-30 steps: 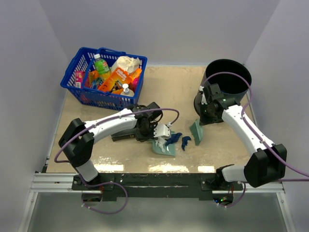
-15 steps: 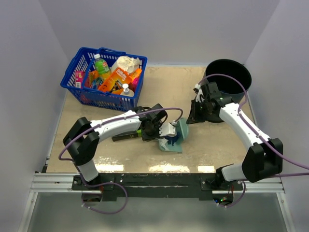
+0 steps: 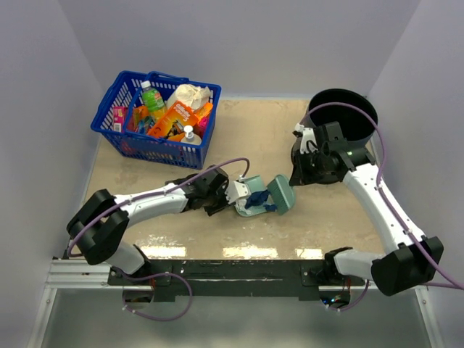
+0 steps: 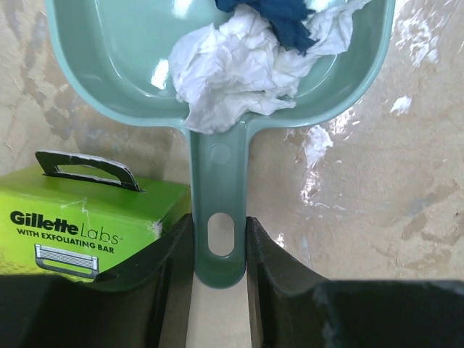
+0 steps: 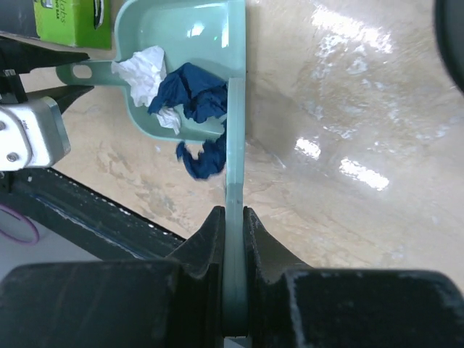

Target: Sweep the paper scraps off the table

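Note:
My left gripper (image 4: pixel 217 222) is shut on the handle of the teal dustpan (image 4: pixel 123 58), which lies on the beige table (image 3: pixel 246 130) with its mouth to the right. In the pan lie paper scraps: a white wad (image 4: pixel 232 69) and a dark blue wad (image 5: pixel 194 98). A further blue scrap (image 5: pixel 203 159) sits at the pan's lip, against the teal brush (image 5: pixel 233 145). My right gripper (image 5: pixel 232 212) is shut on that brush, which stands across the pan's mouth. From above, dustpan (image 3: pixel 246 203) and brush (image 3: pixel 281 192) meet at the table's middle front.
A green-and-black razor box (image 4: pixel 80 217) lies just left of the dustpan handle, beside my left fingers. A blue basket (image 3: pixel 116 90) full of groceries stands at the back left. A black bin (image 3: pixel 341 116) stands at the back right, behind my right arm.
The brush has swept left and pushed one blue scrap into the dustpan. My left arm has swung the pan so its mouth faces right, a little farther back on the table.

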Controlling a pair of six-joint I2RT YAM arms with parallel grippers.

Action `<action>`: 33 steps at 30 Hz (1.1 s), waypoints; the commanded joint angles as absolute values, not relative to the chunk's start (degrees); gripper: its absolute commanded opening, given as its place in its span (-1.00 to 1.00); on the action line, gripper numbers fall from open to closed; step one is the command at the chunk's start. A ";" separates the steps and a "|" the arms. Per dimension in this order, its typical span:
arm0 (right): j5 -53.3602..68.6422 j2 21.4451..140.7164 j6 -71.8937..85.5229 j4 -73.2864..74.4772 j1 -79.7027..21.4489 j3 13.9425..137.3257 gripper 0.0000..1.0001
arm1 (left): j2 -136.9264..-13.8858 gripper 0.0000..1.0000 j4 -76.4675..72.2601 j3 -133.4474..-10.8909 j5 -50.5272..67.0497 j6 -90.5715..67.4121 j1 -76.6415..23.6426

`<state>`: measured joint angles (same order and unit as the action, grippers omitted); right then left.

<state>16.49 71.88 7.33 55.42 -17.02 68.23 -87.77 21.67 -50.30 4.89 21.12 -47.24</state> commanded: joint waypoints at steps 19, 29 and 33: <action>12.22 72.33 -8.34 62.93 -16.61 83.06 -1.00 | -78.50 -1.00 6.07 -45.97 6.07 20.21 -46.50; 25.33 72.52 -15.02 70.39 -16.70 88.94 -1.00 | -78.05 -1.00 4.13 -43.59 8.52 20.22 -44.91; 10.93 71.63 -14.25 68.38 -16.61 87.11 -1.00 | -76.91 -1.00 3.17 -43.24 13.26 20.13 -44.03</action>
